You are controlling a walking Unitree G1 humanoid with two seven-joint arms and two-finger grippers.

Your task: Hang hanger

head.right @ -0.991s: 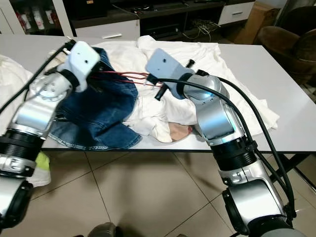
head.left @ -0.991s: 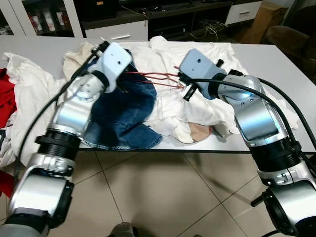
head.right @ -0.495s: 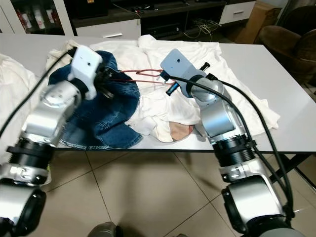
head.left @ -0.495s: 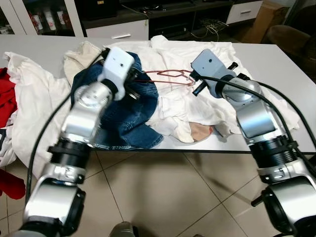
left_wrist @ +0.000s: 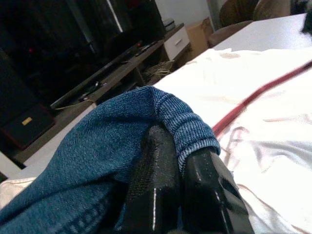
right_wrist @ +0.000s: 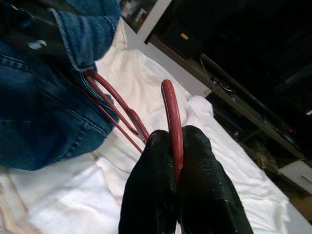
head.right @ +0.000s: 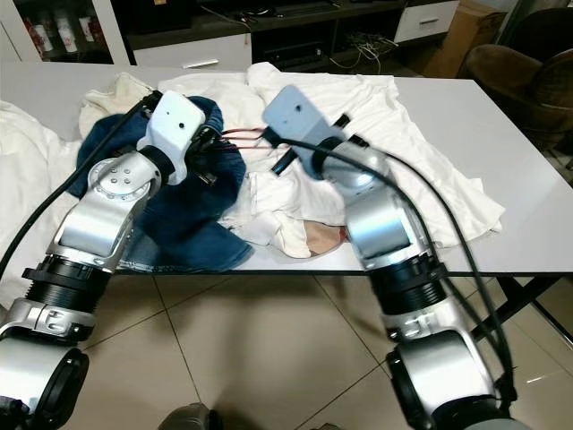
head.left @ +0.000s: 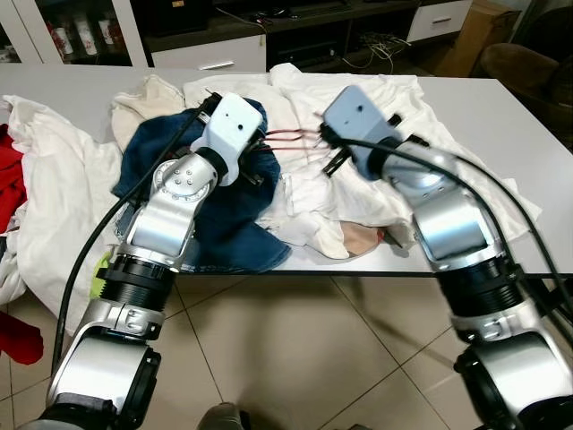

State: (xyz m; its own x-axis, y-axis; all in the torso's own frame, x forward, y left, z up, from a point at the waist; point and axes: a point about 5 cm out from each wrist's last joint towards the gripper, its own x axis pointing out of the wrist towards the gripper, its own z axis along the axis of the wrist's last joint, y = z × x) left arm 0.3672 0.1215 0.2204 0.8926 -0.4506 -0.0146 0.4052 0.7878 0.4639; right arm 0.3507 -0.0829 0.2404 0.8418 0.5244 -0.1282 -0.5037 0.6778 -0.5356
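The thin red wire hanger [right_wrist: 127, 113] lies across the middle of the white rectangular table [head.left: 501, 107], over a heap of white cloth [head.left: 358, 193], with one end running under a blue denim garment [head.left: 219, 210]. The right tool [right_wrist: 174, 146] is clamped on the hanger's curved hook, the red wire pinched between its two black fingers [right_wrist: 151, 165]. The left tool [left_wrist: 178, 161] is closed on a rolled fold of the denim, its fingers pressed together with the blue cloth bunched over their tips; the hanger's red wire passes just beside it over the white cloth.

Both silver arms reach in from the near edge of the table and meet over its centre. The denim hangs a little past the near edge, and white cloth spills over the left side, where a red garment [head.left: 11, 166] lies. The right part of the table is bare grey surface out to its far corner. Beyond the far edge stands a dark low cabinet [head.left: 304, 31] with white drawers, close behind the table. Beige floor tiles [head.left: 295, 358] lie below the near edge.
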